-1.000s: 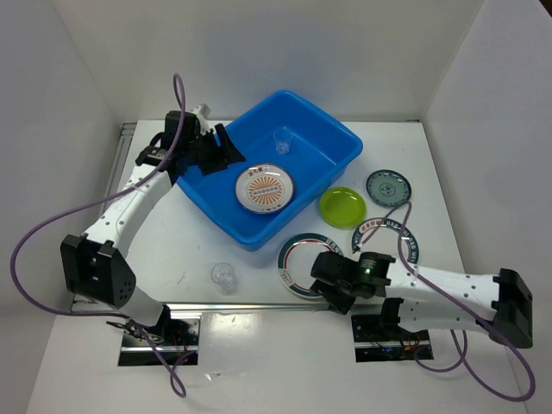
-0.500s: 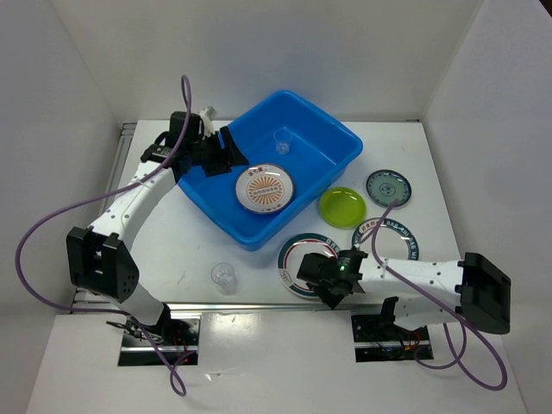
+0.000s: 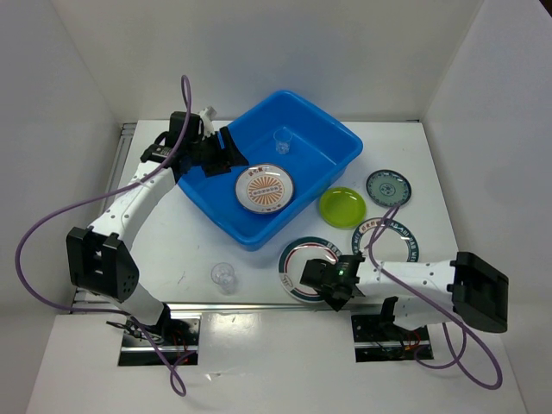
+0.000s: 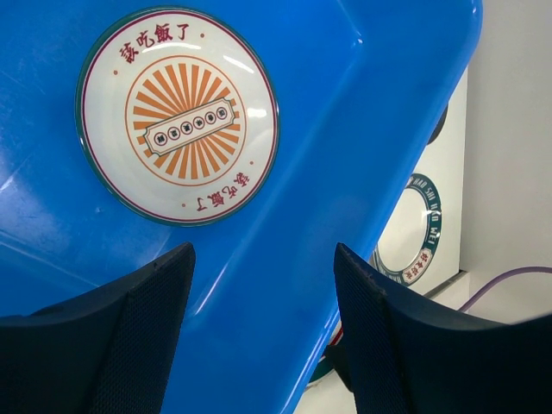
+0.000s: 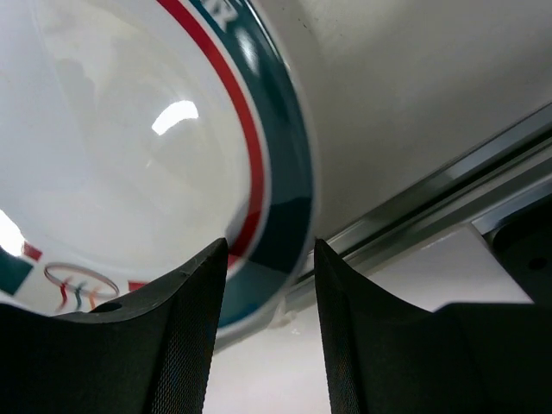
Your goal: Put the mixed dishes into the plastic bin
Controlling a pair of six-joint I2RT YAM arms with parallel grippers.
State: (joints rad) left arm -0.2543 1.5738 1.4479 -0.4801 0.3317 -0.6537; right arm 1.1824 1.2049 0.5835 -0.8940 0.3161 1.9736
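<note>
Straddling the near rim of the teal-and-red-rimmed plate point(image 5: 129, 155), jaws parted and unclenched, the right end effector point(image 5: 269, 259) faced the plastic bin point(image 3: 332, 164) ahead-left.

- Left arm point(image 3: 129, 203) and right arm point(image 3: 414, 276): slim white links joined by chunky black joints.
- Purple cable point(image 3: 184, 95) loops loosely off each arm.
- Small dark screws dot the white links.
- Green light point(image 3: 342, 273) glows on the right wrist.
- Fingers point(image 4: 129, 345): black, broad, curved, finely mesh-textured.
</note>
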